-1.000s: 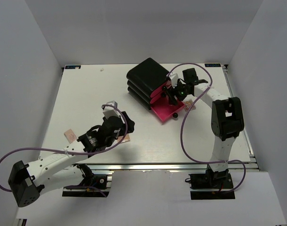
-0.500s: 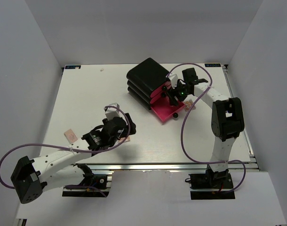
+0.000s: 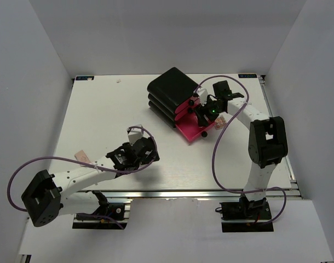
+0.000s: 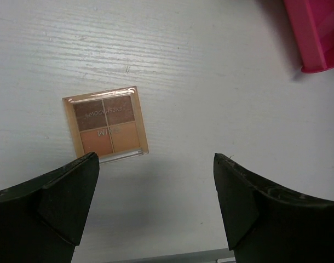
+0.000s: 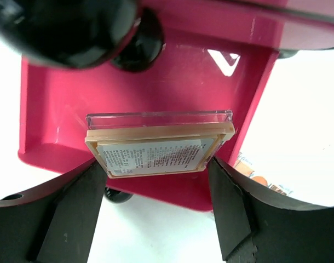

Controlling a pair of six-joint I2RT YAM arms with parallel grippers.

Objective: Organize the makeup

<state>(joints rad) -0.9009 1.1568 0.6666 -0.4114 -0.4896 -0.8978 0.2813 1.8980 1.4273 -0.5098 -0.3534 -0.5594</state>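
right wrist: right gripper (image 5: 155, 164) clasps a palette (image 5: 159, 148) over the drawer (image 5: 52, 126); dropped askew, it could catch the 3 o'clock wall. left gripper (image 4: 155, 164) gapes empty above a second palette (image 4: 105, 121).

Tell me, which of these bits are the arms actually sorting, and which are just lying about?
Part of the job: four-colour palette on the table; clear-lidded palette held in the right gripper over the pink drawer; small pinkish square near the table's left edge; black drawer box, as storage.
Just lying about: white scrap at the table's far edge; purple cables on the arms.
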